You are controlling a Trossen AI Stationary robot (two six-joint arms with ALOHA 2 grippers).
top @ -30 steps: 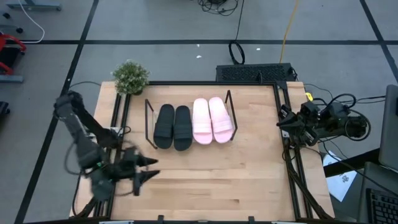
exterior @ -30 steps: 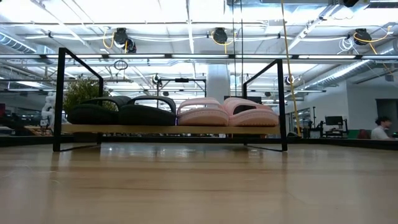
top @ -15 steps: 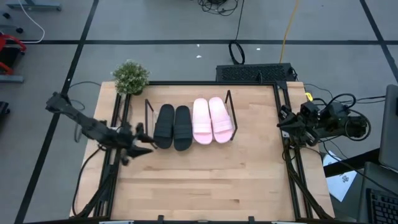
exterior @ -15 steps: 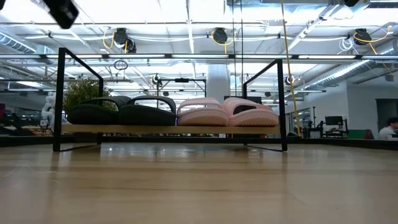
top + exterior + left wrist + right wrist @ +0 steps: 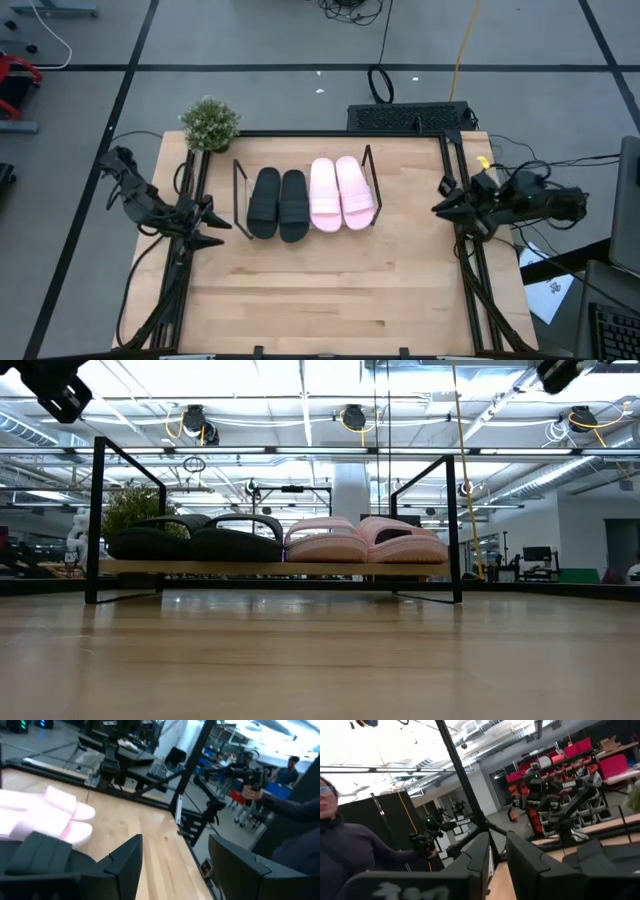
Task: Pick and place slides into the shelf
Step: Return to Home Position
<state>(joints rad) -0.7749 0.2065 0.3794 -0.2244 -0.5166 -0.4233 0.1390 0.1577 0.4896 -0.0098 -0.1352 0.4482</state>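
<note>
Centre of high view: wire shelf (image 5: 236, 195), wooden base, holds matte black slides (image 5: 278, 204) and pink slides (image 5: 341, 193) (side by side). Left gripper (image 5: 222, 232), frame left, spread; right gripper (image 5: 438, 198), frame right, narrowly parted.

In the right wrist view, white capitals reading "TROSSEN" stand on a dark arm (image 5: 568, 784) far off in the room. The same word shows on another dark arm (image 5: 461, 822) closer in. No other writing is legible.
</note>
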